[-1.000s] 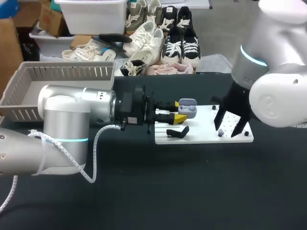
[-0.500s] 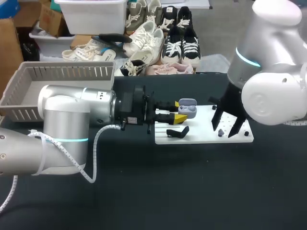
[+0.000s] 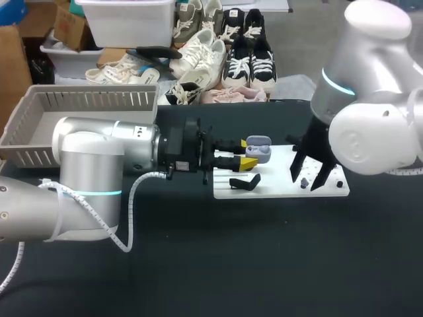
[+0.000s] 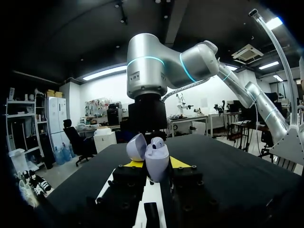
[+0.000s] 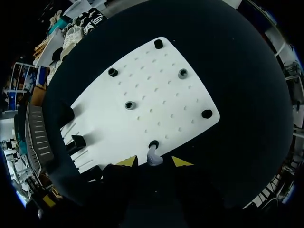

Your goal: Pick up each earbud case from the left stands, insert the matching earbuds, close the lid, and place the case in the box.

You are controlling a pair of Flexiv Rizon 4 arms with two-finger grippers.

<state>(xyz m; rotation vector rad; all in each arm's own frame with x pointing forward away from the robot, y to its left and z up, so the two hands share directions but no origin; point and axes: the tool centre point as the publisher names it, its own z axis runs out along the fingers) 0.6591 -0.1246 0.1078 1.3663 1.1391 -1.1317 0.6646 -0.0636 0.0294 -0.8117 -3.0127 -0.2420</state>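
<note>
My left gripper [image 3: 242, 159] reaches in from the left over the edge of the white board [image 3: 281, 173]. It is shut on an open lavender-grey earbud case [image 3: 258, 149]. In the left wrist view the case [image 4: 156, 160] sits between the yellow tips of that gripper [image 4: 156, 164] with its lid [image 4: 136, 146] swung up. My right gripper [image 3: 309, 176] hangs over the board's right part, above a small grey earbud [image 3: 304, 183]. In the right wrist view the earbud [image 5: 153, 157] stands in its holder between the tips of the open gripper [image 5: 154, 162], with a gap on each side.
A grey slatted basket [image 3: 79, 109] stands at the back left of the table. A black stand [image 3: 244, 181] sits on the board's near left part. Several small round holders [image 5: 129, 105] dot the white board [image 5: 156, 90]. Dark bare tabletop [image 3: 264, 264] lies in front.
My right arm has shifted a little to the left over the earbud, and its fingers have drawn slightly closer together. The left arm and the case have kept still.
</note>
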